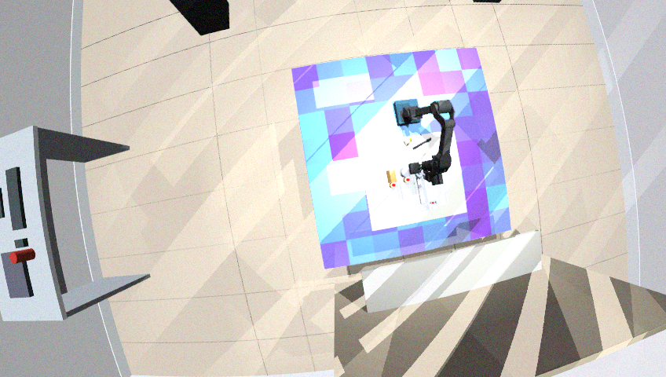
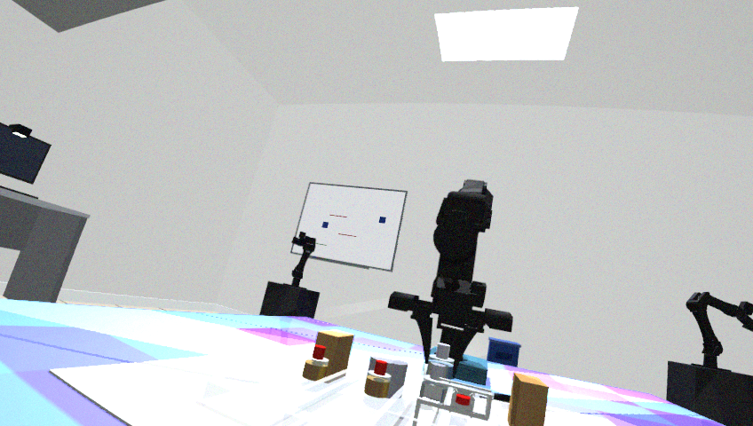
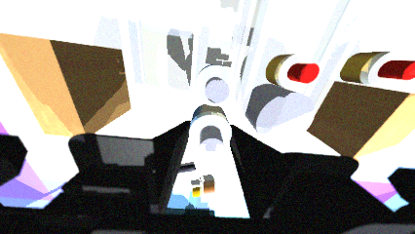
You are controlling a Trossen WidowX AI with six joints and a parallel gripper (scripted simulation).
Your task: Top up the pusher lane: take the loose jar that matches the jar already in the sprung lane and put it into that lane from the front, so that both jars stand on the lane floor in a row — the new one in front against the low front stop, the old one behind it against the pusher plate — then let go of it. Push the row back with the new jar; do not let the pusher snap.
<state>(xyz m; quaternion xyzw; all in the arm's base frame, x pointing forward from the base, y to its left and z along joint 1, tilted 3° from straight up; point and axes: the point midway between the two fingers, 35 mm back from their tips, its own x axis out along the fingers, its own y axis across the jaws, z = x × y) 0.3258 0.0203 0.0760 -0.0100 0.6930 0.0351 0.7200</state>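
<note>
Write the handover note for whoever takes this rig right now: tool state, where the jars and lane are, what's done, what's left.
Tool: shut on the grey-capped jar, held upright from above.
Lane: clear frame at the table's near edge; the held jar is at it. The wrist view shows a matching grey-capped jar just ahead in line.
Two red-capped jars stand in clear lanes to the side, untouched, beside tan blocks.
Done: matching jar picked and brought to the lane.
Left: seat it behind the front stop, easing the row back; whether it is on the floor yet cannot be told. Then release.
</note>
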